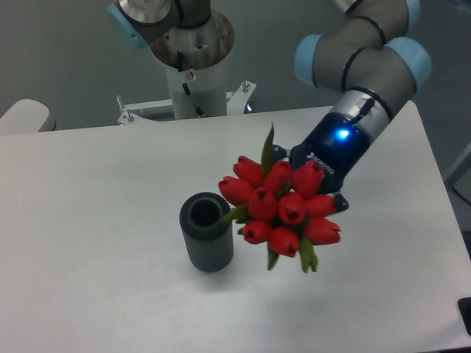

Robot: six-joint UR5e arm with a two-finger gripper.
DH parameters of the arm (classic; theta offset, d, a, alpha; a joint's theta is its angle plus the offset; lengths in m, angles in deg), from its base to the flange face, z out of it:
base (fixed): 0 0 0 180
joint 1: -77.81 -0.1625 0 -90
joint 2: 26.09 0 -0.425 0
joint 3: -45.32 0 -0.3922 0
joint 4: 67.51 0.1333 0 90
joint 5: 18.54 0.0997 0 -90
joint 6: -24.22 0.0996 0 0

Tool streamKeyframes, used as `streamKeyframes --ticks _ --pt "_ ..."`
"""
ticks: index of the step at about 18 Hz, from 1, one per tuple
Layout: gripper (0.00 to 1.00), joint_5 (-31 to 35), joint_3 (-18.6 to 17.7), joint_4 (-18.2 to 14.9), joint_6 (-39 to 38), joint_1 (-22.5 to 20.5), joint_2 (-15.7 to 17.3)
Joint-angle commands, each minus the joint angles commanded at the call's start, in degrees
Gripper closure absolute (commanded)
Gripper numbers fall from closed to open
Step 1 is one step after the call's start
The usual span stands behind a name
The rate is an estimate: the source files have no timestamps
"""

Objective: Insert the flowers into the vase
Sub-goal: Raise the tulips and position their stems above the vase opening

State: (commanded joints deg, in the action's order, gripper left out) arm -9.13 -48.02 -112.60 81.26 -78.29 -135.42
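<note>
Gripper (292,191) fingers probably behind flowers (280,205)

Red tulip bunch (281,206) just right of upright grey vase (206,231)

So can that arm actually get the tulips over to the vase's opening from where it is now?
Probably yes. The vase stands upright with its mouth open, and nothing lies between it and the red tulips held just to its right. The gripper is partly hidden behind the bunch, which looks wider than the mouth.
</note>
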Motion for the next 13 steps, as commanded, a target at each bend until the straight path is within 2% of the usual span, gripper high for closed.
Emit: streamKeyframes --ticks 3,8,13 --pt "0.91 -5.0 0.2 -0.1 0.1 -0.2 0.0" --pt "0.91 -8.7 0.7 0.0 0.3 0.2 -0.3" --pt "0.91 -11.2 -3.2 0.3 1.3 0.4 0.6"
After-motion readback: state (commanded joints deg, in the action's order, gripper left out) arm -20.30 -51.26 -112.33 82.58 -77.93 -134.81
